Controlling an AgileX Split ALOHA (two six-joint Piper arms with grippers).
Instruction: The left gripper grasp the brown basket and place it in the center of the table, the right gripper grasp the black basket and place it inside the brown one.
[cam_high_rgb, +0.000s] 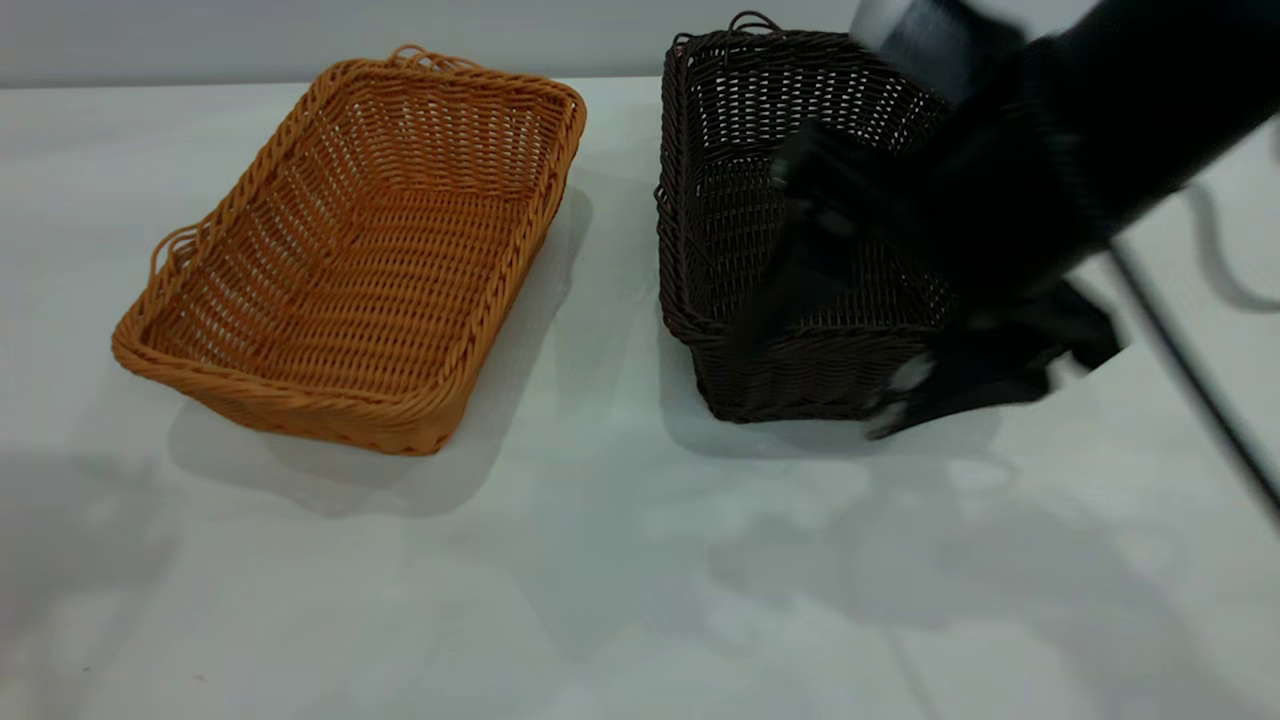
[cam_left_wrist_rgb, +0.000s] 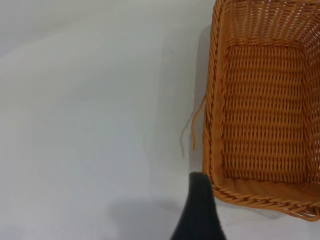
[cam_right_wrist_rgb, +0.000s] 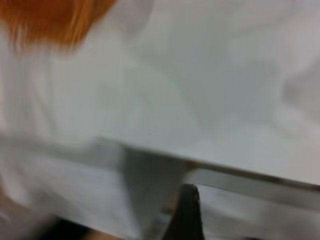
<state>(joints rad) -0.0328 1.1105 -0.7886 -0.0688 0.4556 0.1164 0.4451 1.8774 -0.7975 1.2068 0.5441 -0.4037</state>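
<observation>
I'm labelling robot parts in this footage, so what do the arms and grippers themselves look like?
The right arm is bulky and black, with a pale grey section near its top and a thin dark cable trailing off beside it. The right gripper is black too, with a small light patch. Of the left gripper, only one tapered, matte black finger shows in its wrist view. No markings are readable.

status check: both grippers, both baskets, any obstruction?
Right gripper at black basket near corner, grip unclear. Left arm off exterior view, near brown basket. Baskets side by side, apart, on table. Nothing between them.
</observation>
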